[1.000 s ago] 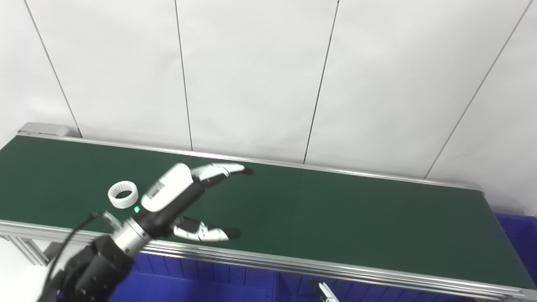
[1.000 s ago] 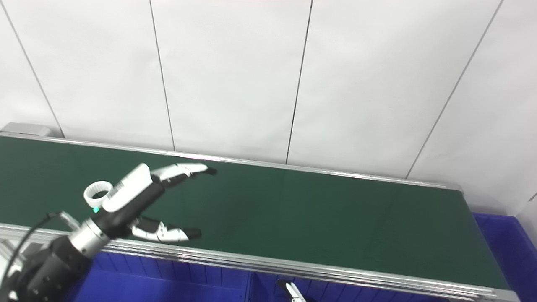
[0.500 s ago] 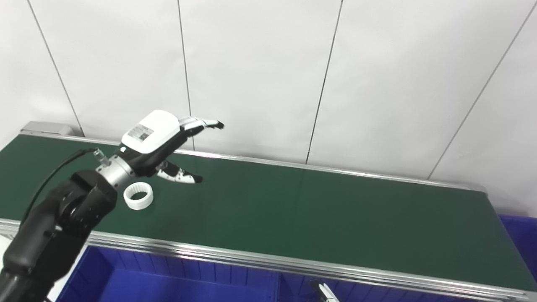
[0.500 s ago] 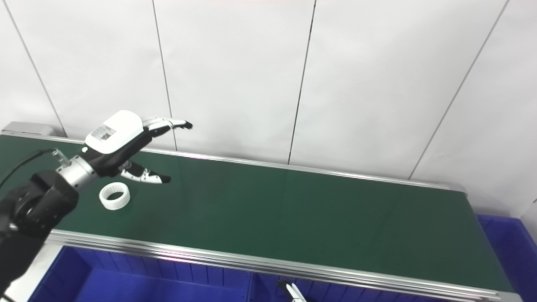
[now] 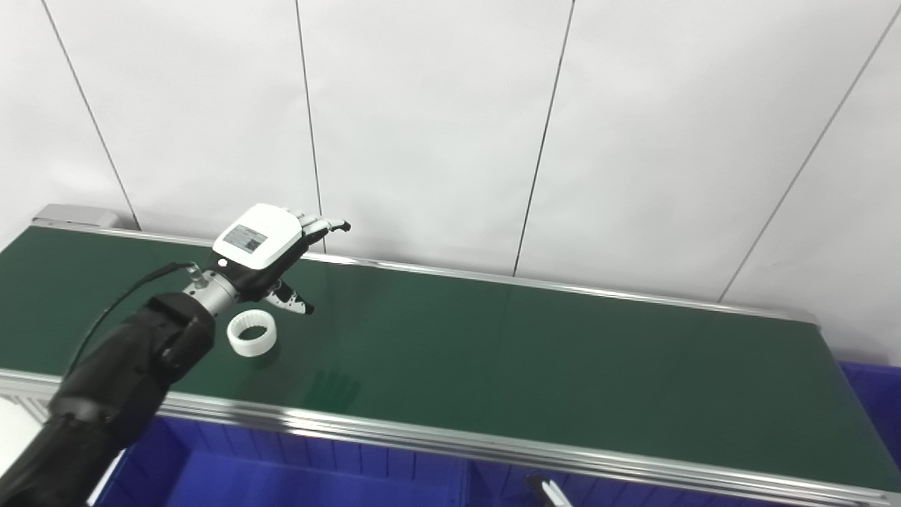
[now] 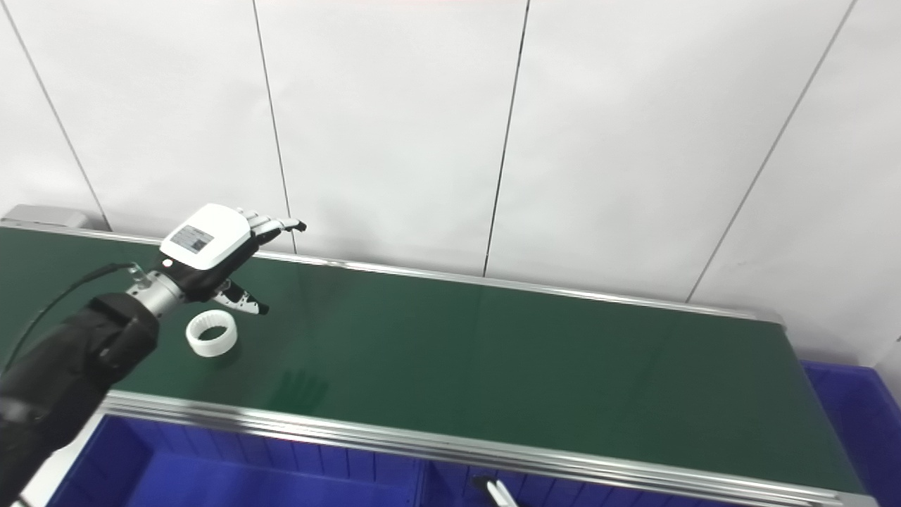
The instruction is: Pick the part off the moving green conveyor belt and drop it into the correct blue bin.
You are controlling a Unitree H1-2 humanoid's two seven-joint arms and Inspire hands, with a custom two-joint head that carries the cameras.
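Observation:
A white toothed ring [image 5: 251, 334] lies flat on the green conveyor belt [image 5: 528, 352] at its left part; it also shows in the right eye view [image 6: 211, 333]. My left hand [image 5: 271, 248] hovers above the belt, just behind and over the ring, fingers spread and holding nothing; it shows in the right eye view too [image 6: 215, 254]. Its thumb points down to the right of the ring without touching it. Of my right hand only a fingertip [image 5: 552, 493] shows at the bottom edge, below the belt's front rail.
Blue bins [image 5: 281, 472] stand below the belt's front rail, another blue bin [image 5: 873, 401] at the right end. A white panelled wall runs behind the belt. The belt's metal end cap [image 5: 70, 213] is at the far left.
The ring has ridden rightward along the belt. My left hand rose from low at the front rail, swung up and back over the ring, then lowered a little and followed it right.

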